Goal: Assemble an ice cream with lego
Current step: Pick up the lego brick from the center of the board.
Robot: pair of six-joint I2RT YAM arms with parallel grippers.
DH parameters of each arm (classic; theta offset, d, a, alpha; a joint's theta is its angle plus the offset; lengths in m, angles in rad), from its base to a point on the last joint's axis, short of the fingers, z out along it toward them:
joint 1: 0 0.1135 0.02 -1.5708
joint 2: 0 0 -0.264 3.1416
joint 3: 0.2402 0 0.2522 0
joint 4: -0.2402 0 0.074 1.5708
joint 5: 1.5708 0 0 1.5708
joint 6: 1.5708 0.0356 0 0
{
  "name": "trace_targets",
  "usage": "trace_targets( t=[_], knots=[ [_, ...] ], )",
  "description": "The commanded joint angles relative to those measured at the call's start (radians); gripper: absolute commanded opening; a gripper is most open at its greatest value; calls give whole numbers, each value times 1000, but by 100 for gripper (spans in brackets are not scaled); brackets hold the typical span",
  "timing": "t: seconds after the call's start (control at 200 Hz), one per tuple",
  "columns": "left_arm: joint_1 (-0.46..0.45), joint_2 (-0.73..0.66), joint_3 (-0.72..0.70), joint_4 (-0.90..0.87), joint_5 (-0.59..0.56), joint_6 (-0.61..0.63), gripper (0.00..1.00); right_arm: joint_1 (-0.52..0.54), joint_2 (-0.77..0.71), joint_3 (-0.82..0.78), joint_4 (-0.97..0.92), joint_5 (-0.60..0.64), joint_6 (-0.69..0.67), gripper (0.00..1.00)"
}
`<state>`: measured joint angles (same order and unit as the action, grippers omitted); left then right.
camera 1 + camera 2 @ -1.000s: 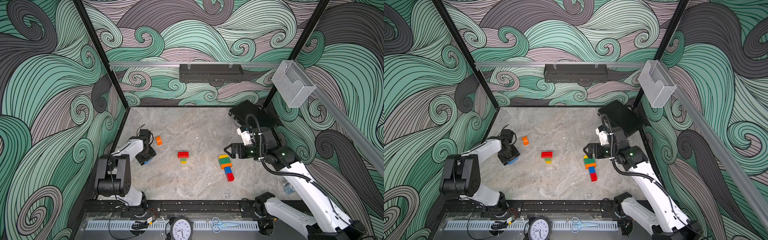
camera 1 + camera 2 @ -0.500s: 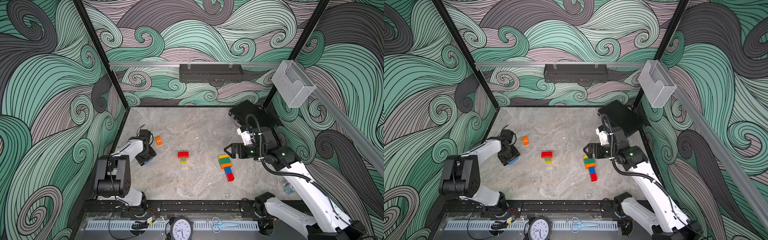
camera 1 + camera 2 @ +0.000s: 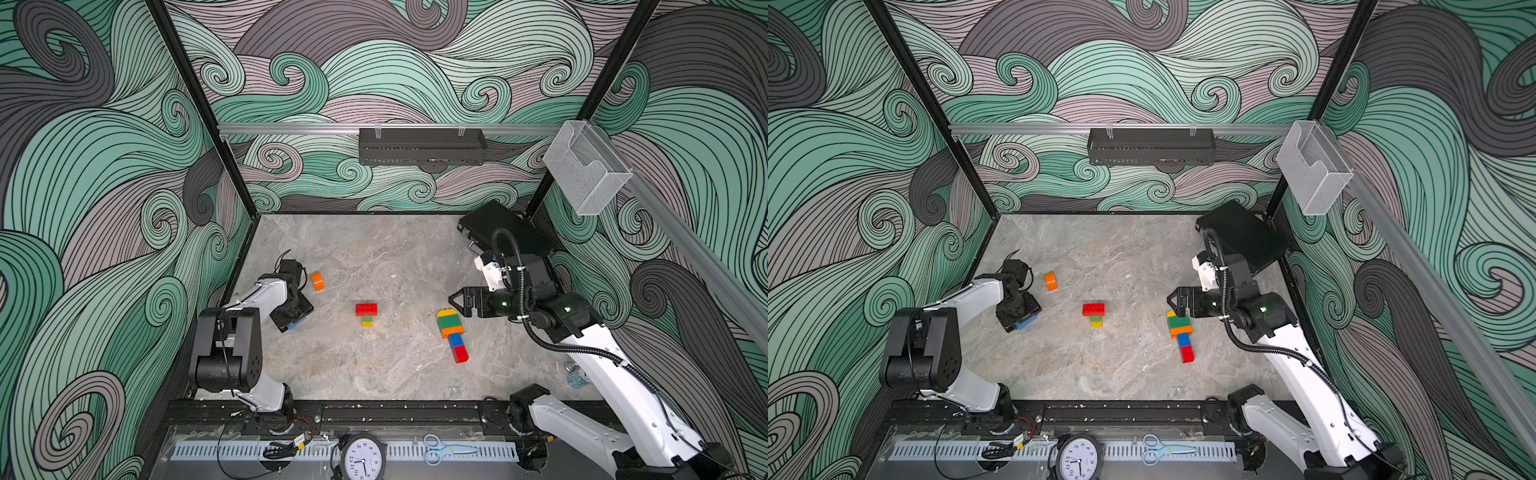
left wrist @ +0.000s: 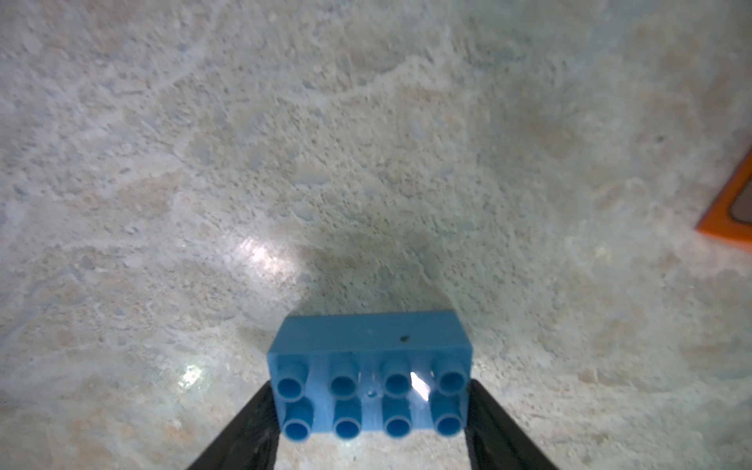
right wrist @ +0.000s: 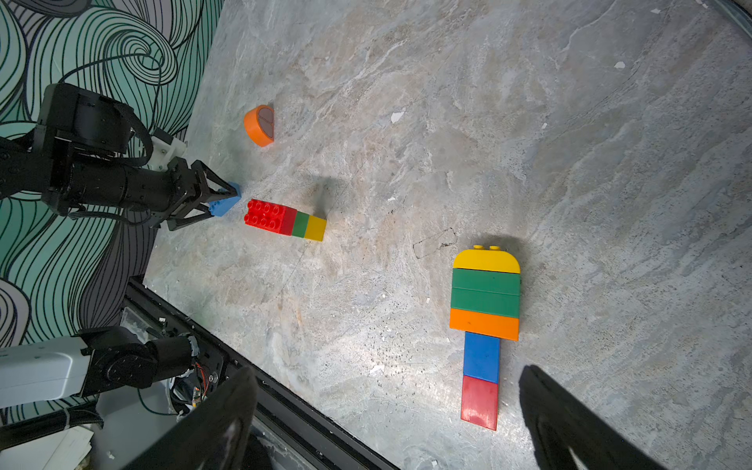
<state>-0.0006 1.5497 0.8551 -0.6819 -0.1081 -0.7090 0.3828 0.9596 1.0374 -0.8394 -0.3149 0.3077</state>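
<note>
in both top views the small stack (image 3: pixel 366 312) (image 3: pixel 1094 312), a red oblong brick with a green and a yellow one, lay on the stone table (image 3: pixel 374 257) between the two arms. on the left arm's side of that stack the left gripper (image 3: pixel 292 319) (image 3: pixel 1017 322) was bent down to the table with a blue brick (image 3: pixel 299 323) (image 3: pixel 1026 321) at its tip. a round-topped orange brick (image 3: pixel 318 281) (image 3: pixel 1051 281) lay loose farther back on the same side. on the stack's other side the long stack (image 3: pixel 452 332) (image 3: pixel 1181 334) lay flat, and the right gripper (image 3: pixel 454 301) (image 3: pixel 1173 302) hovered just beside its yellow end, spread wide and empty. in the left wrist view the blue brick (image 4: pixel 370 378) lay with its studs toward the camera and the two black fingers (image 4: pixel 252 427) stood at its short ends. whether they pressed it or only flanked it could not be told. in the right wrist view the blue brick (image 5: pixel 223 205) sat near the small stack's (image 5: pixel 285 219) red end, with a narrow gap between. the long stack (image 5: pixel 484 321) lay well apart from it: yellow round top, two greens, orange, blue, red. the right gripper's own fingers (image 5: pixel 228 419) stood far apart, with nothing in them.
</note>
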Motion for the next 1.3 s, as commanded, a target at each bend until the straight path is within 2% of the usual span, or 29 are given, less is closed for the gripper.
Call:
trace_targets(
  t=[0.0,0.21,0.495,0.766,0.856,1.096,1.291],
  knots=[
    [-1,4,15,-5,-20,19,70,-4,-9,29,-17,-3,4,100],
    [-1,16,21,-2,-23,25,68,-4,-12,28,-18,-3,2,99],
    [-1,-18,18,-17,-7,20,50,-3,-14,28,-22,-1,2,99],
    [-11,-120,24,-120,27,1,49,-3,-12,25,-17,-1,2,99],
    [-22,-195,31,-173,48,-8,49,-4,-10,19,-10,-6,6,99],
    [-134,-308,100,-268,106,-32,50,-4,-2,2,13,-26,14,100],
    [-272,-265,259,-374,94,-51,50,-4,-1,-11,27,-36,20,100]
  ],
)
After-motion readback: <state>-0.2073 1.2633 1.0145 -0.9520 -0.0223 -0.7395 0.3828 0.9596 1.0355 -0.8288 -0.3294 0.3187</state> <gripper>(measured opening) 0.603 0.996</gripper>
